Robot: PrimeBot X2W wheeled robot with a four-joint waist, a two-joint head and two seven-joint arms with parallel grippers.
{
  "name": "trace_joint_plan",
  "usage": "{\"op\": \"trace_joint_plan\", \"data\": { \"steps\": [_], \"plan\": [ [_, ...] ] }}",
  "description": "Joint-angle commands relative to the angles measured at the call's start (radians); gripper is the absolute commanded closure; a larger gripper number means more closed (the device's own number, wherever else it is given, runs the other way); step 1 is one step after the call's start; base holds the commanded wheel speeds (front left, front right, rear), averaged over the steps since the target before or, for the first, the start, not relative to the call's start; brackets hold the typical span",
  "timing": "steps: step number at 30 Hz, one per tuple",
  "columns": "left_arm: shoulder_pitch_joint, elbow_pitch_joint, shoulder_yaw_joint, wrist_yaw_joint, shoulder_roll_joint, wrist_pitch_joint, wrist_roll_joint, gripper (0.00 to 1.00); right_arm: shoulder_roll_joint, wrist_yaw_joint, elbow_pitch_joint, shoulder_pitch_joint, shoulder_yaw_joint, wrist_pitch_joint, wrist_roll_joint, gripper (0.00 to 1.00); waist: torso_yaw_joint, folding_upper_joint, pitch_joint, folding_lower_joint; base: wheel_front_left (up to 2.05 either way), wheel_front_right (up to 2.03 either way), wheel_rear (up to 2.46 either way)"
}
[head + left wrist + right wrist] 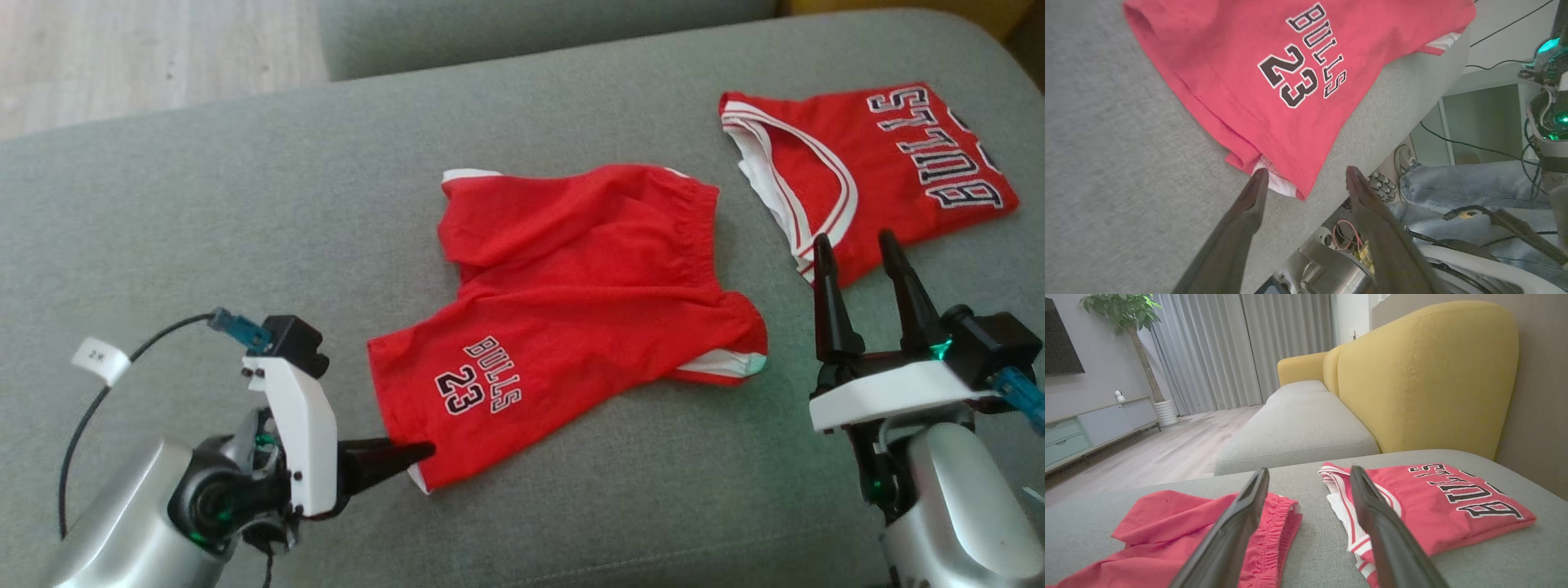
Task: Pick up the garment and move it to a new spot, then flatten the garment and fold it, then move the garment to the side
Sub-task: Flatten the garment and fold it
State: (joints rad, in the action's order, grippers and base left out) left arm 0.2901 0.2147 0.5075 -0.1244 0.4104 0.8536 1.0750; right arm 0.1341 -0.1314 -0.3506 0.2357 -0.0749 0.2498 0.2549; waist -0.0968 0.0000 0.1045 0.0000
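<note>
Red shorts (571, 278): one; red jersey (882, 163): one; left end effector (1307, 173), right end effector (855, 241): two.

Free to pass across bare grey cushion (204, 212) left of the red shorts (588, 278) and along the near edge in front of them. Tight between shorts and folded jersey (882, 155): just a bare strip there. Hemmed in beyond the jersey by the yellow backrest (1425, 375). Open over wooden floor (122, 57) past the far-left edge. Crowded past the cushion's front edge with a person's leg (1470, 183) in jeans and loose cables (1470, 145)
</note>
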Motion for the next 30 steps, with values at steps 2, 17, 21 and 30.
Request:
{"op": "trace_joint_plan", "data": {
  "steps": [2, 17, 21, 30],
  "plan": [
    [0.056, -0.025, -0.037, -0.006, 0.048, 0.009, 0.020, 0.00, -0.007, 0.001, 0.031, 0.045, -0.020, 0.012, -0.001, 0.00, -0.014, 0.0000, 0.016, 0.0000, 0.00, 0.00, 0.00],
    [0.108, 0.042, 0.034, -0.006, 0.061, -0.030, 0.113, 0.00, -0.017, 0.001, 0.035, 0.061, -0.021, 0.012, -0.001, 0.00, -0.030, 0.0000, 0.044, 0.0000, 0.00, 0.00, 0.00],
    [0.121, 0.058, 0.044, -0.006, 0.052, -0.050, 0.145, 0.11, -0.021, 0.001, 0.031, 0.066, -0.025, 0.012, 0.002, 0.00, -0.032, 0.0000, 0.051, 0.0000, 0.00, 0.00, 0.00],
    [0.147, 0.082, 0.080, -0.006, 0.058, -0.075, 0.200, 1.00, -0.020, 0.001, 0.024, 0.076, -0.025, 0.012, 0.007, 0.00, -0.037, 0.0000, 0.064, 0.0000, 0.00, 0.00, 0.00]
  ]
}}
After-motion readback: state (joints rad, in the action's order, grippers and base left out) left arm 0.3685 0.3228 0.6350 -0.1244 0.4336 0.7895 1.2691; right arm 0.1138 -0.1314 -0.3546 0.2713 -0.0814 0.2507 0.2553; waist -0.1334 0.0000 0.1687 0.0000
